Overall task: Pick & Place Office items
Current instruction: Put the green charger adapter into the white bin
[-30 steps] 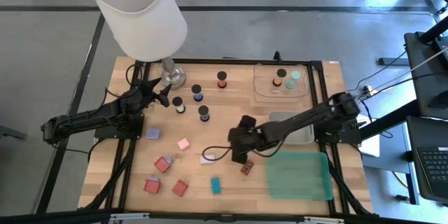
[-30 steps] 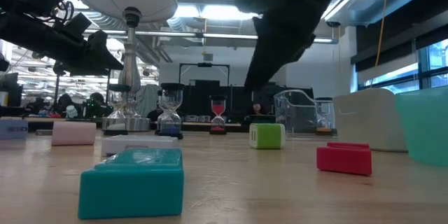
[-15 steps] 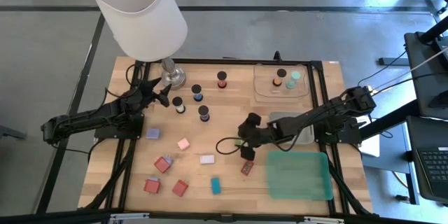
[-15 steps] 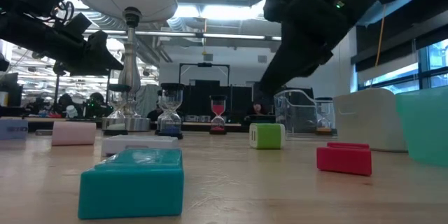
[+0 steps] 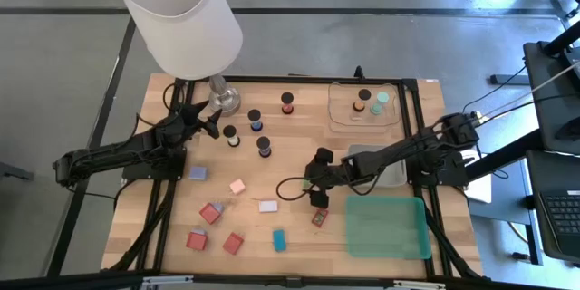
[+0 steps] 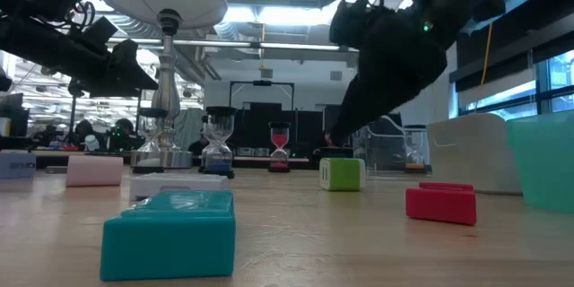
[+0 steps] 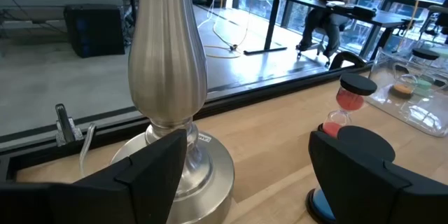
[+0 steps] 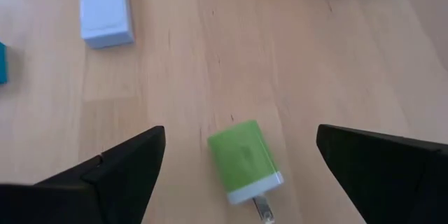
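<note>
Low in the right wrist frame, centre: green block (image 8: 244, 159) lying loose on bare wood, framed between wide-open, empty fingers (image 8: 119, 171). Right gripper (image 5: 314, 184) now pulled back toward frame centre-right, hovering above it, probably lining up a pick. Farther off, upper left: left gripper (image 5: 205, 125), open and empty, parked by the lamp (image 5: 186, 18).

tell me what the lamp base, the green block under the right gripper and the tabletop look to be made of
Lamp base: looks like brushed metal, silvery with soft reflections along its curved stem.
Green block: probably matte plastic, evenly coloured with a white end and a small metal prong, like a charger plug.
Tabletop: pale wood with visible grain and plank seams, likely sealed.
</note>
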{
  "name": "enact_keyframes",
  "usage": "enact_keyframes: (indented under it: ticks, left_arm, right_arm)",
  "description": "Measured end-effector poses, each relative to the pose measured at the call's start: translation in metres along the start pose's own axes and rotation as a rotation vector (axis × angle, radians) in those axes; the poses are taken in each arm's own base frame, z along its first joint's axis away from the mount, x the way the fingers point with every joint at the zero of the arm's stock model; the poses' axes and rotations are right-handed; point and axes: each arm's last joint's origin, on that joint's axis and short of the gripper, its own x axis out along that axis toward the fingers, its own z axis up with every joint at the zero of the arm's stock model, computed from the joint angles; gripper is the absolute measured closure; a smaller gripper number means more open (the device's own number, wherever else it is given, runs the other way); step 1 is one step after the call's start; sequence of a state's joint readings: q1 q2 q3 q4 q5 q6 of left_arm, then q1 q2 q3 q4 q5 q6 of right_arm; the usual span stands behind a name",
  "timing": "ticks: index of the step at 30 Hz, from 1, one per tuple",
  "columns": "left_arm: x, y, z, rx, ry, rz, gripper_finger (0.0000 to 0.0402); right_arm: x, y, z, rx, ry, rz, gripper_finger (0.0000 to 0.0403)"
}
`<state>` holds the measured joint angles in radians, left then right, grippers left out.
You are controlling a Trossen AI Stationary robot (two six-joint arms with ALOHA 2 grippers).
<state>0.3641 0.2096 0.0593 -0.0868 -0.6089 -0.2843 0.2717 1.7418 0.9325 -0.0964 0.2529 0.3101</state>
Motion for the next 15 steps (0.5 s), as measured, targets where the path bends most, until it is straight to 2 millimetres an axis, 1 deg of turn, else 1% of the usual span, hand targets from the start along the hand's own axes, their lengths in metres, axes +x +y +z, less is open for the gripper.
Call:
enact_keyframes:
  ticks: [3,9,15]
  left_arm:
    - [0.0,0.0,0.0,0.0,0.0,0.0,0.0105]
    - [0.0,0.0,0.0,0.0,0.0,0.0,0.0105]
    - [0.0,0.0,0.0,0.0,0.0,0.0,0.0105]
  right_arm:
    - [0.006,-0.003,-0.001,0.003,0.008,0.005,0.0028]
    - [0.021,-0.006,-0.009,0.011,0.073,0.049,0.0028]
    - [0.024,-0.005,-0.01,0.012,0.075,0.05,0.0028]
